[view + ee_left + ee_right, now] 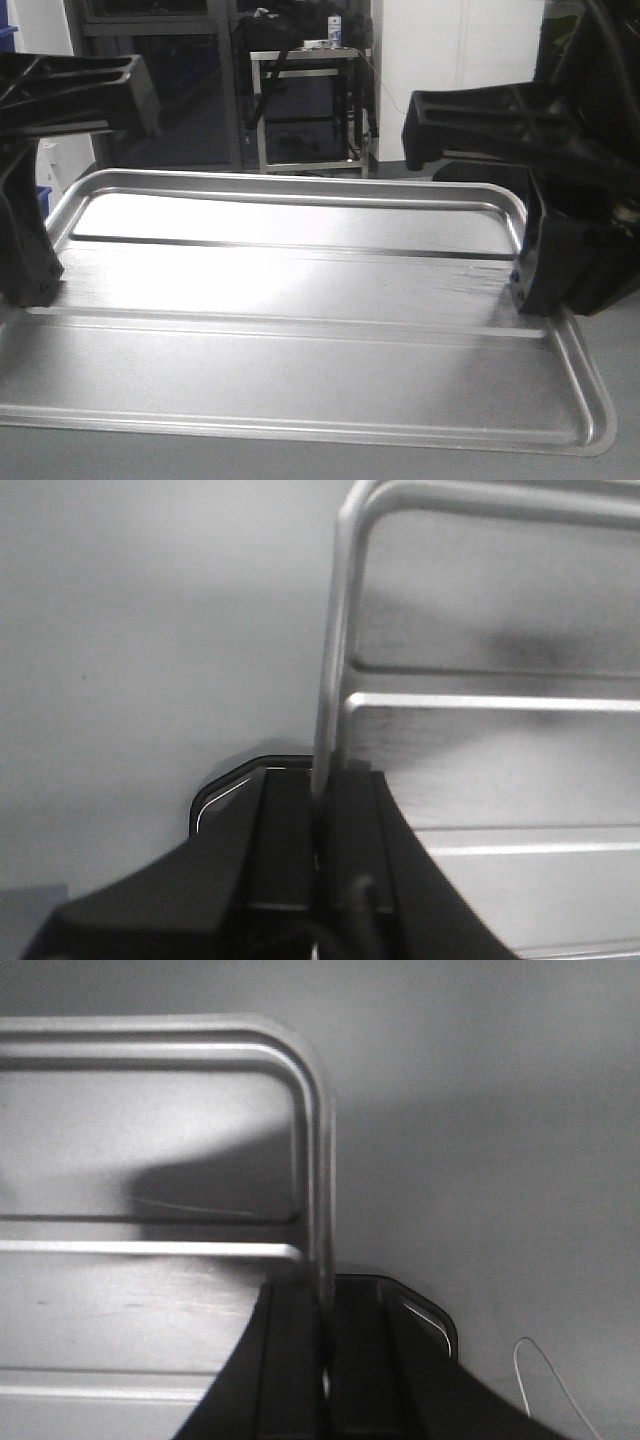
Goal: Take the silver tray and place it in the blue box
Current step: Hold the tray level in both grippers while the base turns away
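Step in hand, as I judge it: the carry. My left gripper (319, 788) pinches the left rim of the silver tray (300, 290) between its fingers, and my right gripper (326, 1300) pinches the right rim likewise. The tray sits level over the grey floor (120, 660); it is lifted. The tray holds nothing. The blue box is partly in view. The next move calls for an even, matched two-arm carry to the blue box.

Silver tray (300, 290) — brushed, glossy metal; both tools — matt black plastic.

No legible text or labels
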{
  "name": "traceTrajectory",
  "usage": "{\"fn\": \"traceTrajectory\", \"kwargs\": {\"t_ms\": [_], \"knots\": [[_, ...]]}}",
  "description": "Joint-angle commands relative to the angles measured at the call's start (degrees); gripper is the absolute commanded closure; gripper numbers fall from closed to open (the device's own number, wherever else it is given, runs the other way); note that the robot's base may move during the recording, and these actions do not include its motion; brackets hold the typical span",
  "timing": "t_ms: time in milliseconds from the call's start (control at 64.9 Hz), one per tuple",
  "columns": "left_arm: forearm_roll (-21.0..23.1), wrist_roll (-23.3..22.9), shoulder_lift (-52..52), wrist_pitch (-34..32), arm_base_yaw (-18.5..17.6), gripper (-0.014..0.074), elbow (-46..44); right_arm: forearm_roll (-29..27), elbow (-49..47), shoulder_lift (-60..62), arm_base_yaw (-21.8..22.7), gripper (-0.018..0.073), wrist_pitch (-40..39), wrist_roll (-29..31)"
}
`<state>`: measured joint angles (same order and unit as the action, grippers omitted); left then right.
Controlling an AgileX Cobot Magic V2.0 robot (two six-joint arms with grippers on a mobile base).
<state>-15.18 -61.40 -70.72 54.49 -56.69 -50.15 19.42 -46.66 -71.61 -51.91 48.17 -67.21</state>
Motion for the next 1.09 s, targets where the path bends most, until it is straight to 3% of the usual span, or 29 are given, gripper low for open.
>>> {"fn": "traceTrajectory", "kwargs": {"t_ms": [0,1078], "knots": [[-1.9,-0.6,1.4,0.5,-0.3,0.0700,-1.3,2.6,-1.1,1.6,0.2,0.0510,1.3,0.1],[-2.3,-0.6,1.4,0.4,-0.2,0.0700,-1.3,2.6,-1.1,1.6,0.2,0.0510,3.5,0.1]]}}
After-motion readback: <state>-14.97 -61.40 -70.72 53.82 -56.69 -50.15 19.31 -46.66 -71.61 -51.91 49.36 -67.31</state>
